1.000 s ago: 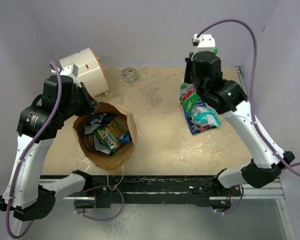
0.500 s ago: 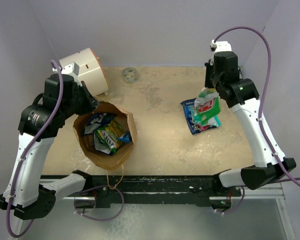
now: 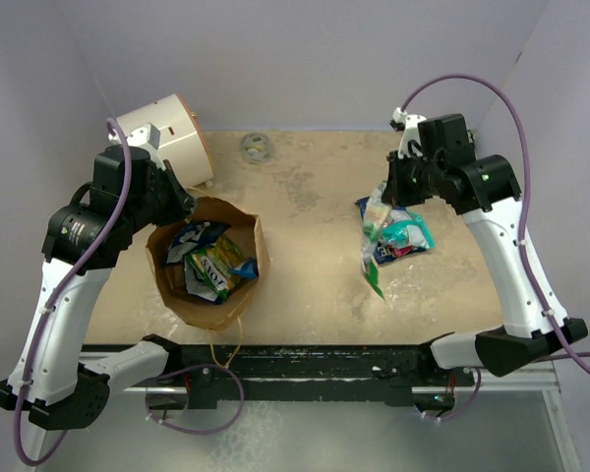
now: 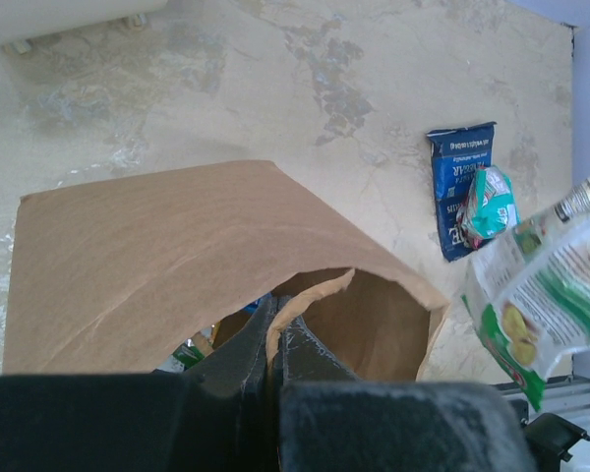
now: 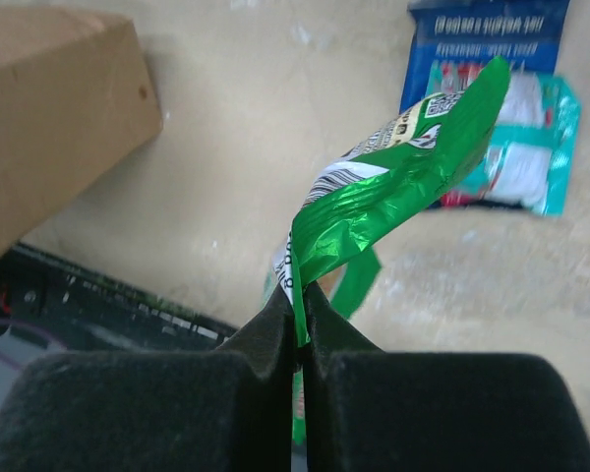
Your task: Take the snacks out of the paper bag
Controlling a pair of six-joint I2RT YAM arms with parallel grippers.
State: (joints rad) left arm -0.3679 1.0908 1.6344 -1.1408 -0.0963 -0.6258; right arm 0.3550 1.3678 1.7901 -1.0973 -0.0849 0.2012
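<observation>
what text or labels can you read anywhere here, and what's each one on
No words read cleanly in any view.
Blue packet: white lettering, upside down in the right wrist view, too blurred to read.
Green packet in the right claw: a QR code and barcode stripes, small print unreadable.
Green-and-yellow packet in the paper bag: white lettering, too small.
Teal-and-red packet: print blurred.

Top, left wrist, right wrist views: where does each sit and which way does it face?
Top: above, behind the bases, looking down on table; both arms show.
Left wrist: looks down past left gripper pinching the bag rim.
Right wrist: looks down past right gripper pinching green packet.
Shared: blue packet in all three.
</observation>
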